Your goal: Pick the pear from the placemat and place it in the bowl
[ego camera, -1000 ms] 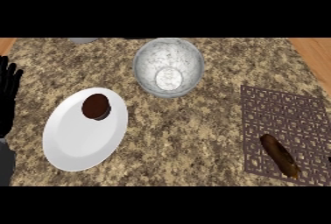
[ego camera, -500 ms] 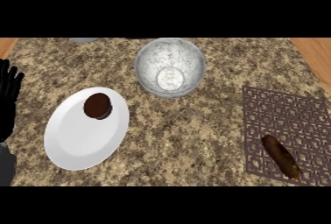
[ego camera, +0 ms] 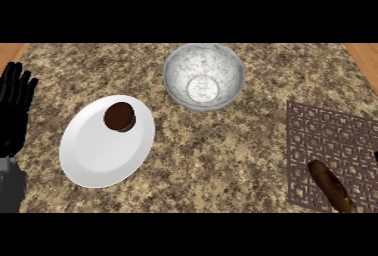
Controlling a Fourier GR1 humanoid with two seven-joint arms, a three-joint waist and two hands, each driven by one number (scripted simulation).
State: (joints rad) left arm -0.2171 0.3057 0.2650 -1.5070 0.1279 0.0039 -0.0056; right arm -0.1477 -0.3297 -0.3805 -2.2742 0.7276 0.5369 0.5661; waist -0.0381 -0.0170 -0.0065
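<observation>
Nothing done yet. Long brown pear (ego camera: 331, 186) lying on the brown lattice placemat (ego camera: 330, 145) at right, untouched. Speckled bowl (ego camera: 203, 76) up top, empty. Left hand (ego camera: 15, 107) resting at left edge, fingers straight, holding nothing. Right hand out of sight. Grasp, carry, drop all ahead.

The speckled brown granite-look worktop (ego camera: 221, 150) is showing a mottled stone finish. The round clear glass bowl (ego camera: 204, 75) is looking glossy, and the white oval plate (ego camera: 103, 150) is looking smooth.

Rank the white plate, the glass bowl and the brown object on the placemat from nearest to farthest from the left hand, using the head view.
From the left hand, resting open at the left edge:
1. White plate, just right of it.
2. Glass bowl, upper centre.
3. Long brown object, on the placemat at far right.
</observation>
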